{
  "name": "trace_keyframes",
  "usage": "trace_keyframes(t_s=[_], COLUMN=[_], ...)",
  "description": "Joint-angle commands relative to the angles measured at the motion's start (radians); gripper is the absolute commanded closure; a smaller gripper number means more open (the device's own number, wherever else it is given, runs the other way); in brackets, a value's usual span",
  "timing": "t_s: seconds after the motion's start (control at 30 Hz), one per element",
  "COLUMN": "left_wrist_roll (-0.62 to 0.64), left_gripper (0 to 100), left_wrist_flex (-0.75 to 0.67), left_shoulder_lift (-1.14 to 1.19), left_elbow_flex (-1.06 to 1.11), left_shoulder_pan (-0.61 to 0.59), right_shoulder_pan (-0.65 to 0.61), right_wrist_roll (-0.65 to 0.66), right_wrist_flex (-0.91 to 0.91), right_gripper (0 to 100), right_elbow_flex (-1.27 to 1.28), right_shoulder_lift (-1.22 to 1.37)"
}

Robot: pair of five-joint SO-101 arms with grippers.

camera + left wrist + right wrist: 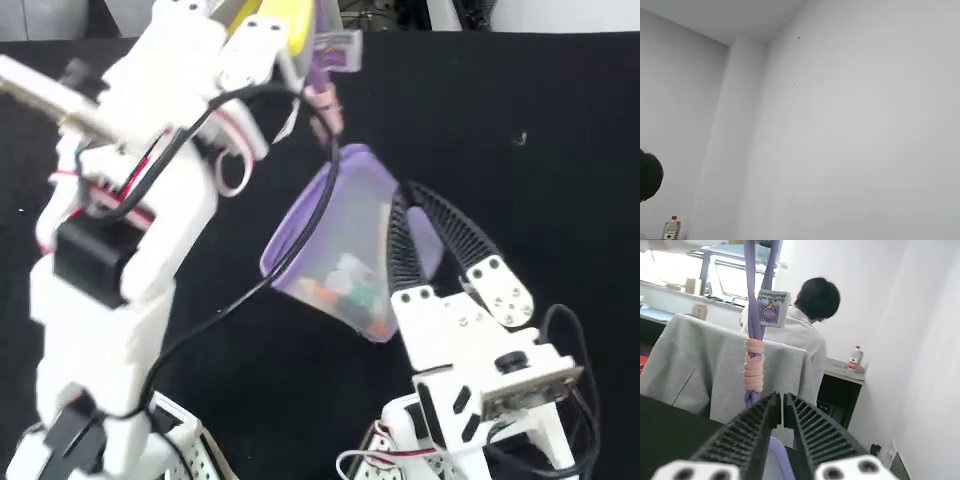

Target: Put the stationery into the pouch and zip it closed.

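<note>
A translucent purple pouch (pixel 335 240) hangs in the air above the black table (pixel 520 140), with several small coloured stationery pieces (pixel 345 285) lying in its lower end. Its purple strap (pixel 322 90), carrying a paper tag (pixel 335 50), rises to my raised left gripper (pixel 300 30), which is shut on it. My right gripper (pixel 400 190) has its black ribbed fingers nearly closed above the pouch, with nothing between their tips. In the right wrist view the strap (pixel 754 315) and tag (pixel 772 307) hang just beyond the right gripper (pixel 783 399), with the pouch (pixel 777 455) beneath the fingers.
The left arm's white body (pixel 120 230) stands tall at the left of the table. The right arm's base (pixel 480 380) sits at the front right. Bare black cloth stretches across the back right. A small bottle (pixel 671 229) stands far off in the room.
</note>
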Motion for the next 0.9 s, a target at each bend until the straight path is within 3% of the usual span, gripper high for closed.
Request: trace_keyframes(t_s=[0.0, 0.17, 0.33, 0.57, 0.77, 0.87], left_wrist_roll=[-0.005, -0.005, -0.005, -0.005, -0.003, -0.003], left_gripper=[97, 97, 97, 97, 97, 97], left_wrist_flex=[0.006, 0.16, 0.324, 0.502, 0.523, 0.52], left_shoulder_lift=[0.083, 0.146, 0.12, 0.048, -0.032, -0.063], left_elbow_flex=[-0.193, -0.332, -0.335, -0.262, -0.208, -0.17], left_shoulder_pan=[0.077, 0.196, 0.283, 0.329, 0.375, 0.435], right_shoulder_pan=[0.08, 0.172, 0.249, 0.293, 0.292, 0.219], right_wrist_roll=[-0.035, -0.037, -0.031, -0.029, 0.003, 0.069], right_wrist_flex=[-0.005, 0.015, 0.117, 0.374, 0.62, 0.726], right_gripper=[98.2, 98.2, 98.0, 80.9, 79.7, 79.7], right_elbow_flex=[-0.041, -0.038, -0.042, -0.231, -0.441, -0.495], right_shoulder_lift=[0.016, 0.016, 0.016, 0.025, 0.027, 0.045])
